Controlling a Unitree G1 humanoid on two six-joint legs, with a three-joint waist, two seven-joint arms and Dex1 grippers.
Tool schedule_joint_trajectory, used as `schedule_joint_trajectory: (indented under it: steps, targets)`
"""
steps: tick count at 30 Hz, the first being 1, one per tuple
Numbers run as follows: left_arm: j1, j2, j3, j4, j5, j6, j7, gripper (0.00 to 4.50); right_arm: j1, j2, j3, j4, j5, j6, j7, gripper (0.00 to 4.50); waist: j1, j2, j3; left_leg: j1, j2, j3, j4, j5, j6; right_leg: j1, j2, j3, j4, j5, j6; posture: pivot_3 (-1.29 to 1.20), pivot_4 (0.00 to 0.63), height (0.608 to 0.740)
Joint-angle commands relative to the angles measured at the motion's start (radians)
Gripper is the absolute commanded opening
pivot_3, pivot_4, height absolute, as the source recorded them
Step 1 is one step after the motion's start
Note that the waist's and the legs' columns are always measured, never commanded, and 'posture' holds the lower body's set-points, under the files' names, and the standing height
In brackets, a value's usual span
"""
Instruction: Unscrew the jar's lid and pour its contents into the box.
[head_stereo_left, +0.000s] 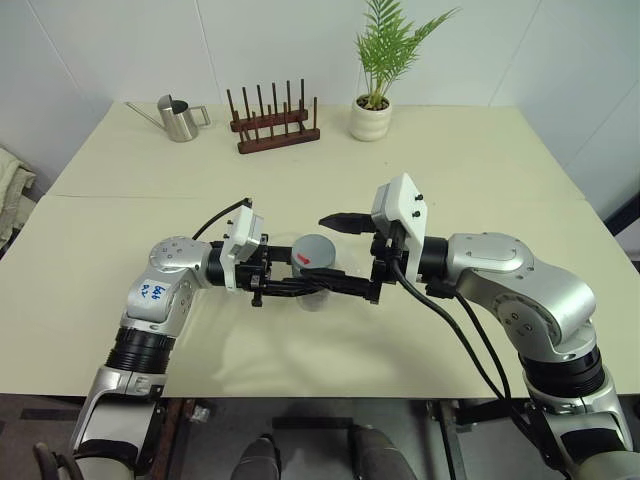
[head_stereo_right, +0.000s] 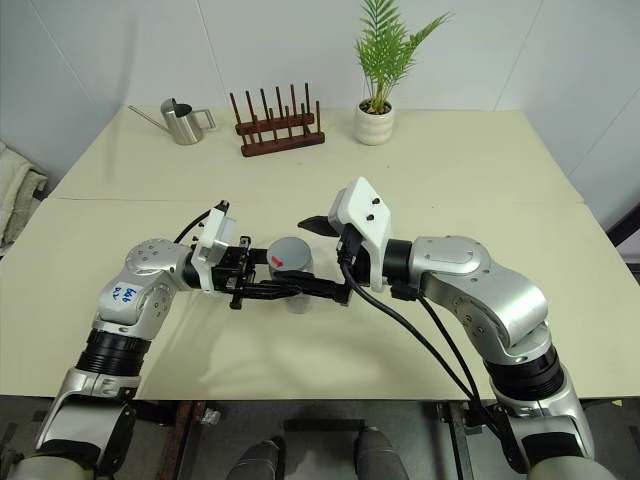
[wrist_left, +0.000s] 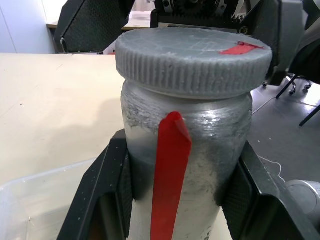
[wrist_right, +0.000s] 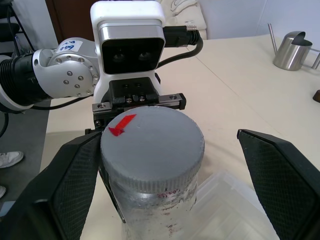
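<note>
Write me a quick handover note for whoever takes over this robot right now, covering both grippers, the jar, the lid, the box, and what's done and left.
Left gripper: shut on the jar, holding it upright above the table.
Right gripper: open, its fingers either side of the lid, one close against it, the other apart.
Lid: on the jar, red mark on top.
Box: on the table under the jar.
Done: jar lifted and presented to the right gripper.
Left: close on the lid, unscrew it, pour the contents into the box.

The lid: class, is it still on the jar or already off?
On. The grey lid sits flush on top of the upright jar, which the left gripper holds; the right gripper stands open around the lid.
</note>
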Motion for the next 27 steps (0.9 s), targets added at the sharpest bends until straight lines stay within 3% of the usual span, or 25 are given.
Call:
schedule_joint_trajectory:
  steps: [1, 21, 24, 26, 27]
  targets:
    - [-0.023, -0.003, 0.005, -0.021, -0.003, -0.018, -0.003, 1.88, -0.009, 0.009, -0.03, -0.041, 0.024, -0.005, 0.002, 4.47, 0.0, 0.0, 0.0, 0.0, 0.0, 0.0, 0.0, 0.0, 0.0, 0.0, 0.0, 0.0, 0.0, 0.0, 0.0, 0.0, 0.15, 0.74]
    - [-0.02, -0.007, 0.007, -0.017, 0.004, -0.028, 0.007, 1.88, -0.042, 0.038, -0.014, -0.023, 0.034, 0.016, -0.004, 4.47, 0.0, 0.0, 0.0, 0.0, 0.0, 0.0, 0.0, 0.0, 0.0, 0.0, 0.0, 0.0, 0.0, 0.0, 0.0, 0.0, 0.15, 0.74]
    - [-0.019, -0.007, 0.008, -0.017, 0.004, -0.03, 0.008, 1.88, -0.042, 0.035, -0.013, -0.024, 0.035, 0.019, -0.002, 3.89, 0.0, 0.0, 0.0, 0.0, 0.0, 0.0, 0.0, 0.0, 0.0, 0.0, 0.0, 0.0, 0.0, 0.0, 0.0, 0.0, 0.15, 0.74]
    - [-0.018, -0.006, 0.008, -0.02, 0.003, -0.028, 0.01, 1.88, -0.041, 0.032, -0.01, -0.023, 0.032, 0.02, 0.0, 3.24, 0.0, 0.0, 0.0, 0.0, 0.0, 0.0, 0.0, 0.0, 0.0, 0.0, 0.0, 0.0, 0.0, 0.0, 0.0, 0.0, 0.15, 0.74]
    - [-0.017, -0.007, 0.008, -0.02, 0.002, -0.028, 0.01, 1.88, -0.04, 0.032, -0.009, -0.022, 0.031, 0.02, 0.001, 3.24, 0.0, 0.0, 0.0, 0.0, 0.0, 0.0, 0.0, 0.0, 0.0, 0.0, 0.0, 0.0, 0.0, 0.0, 0.0, 0.0, 0.15, 0.74]
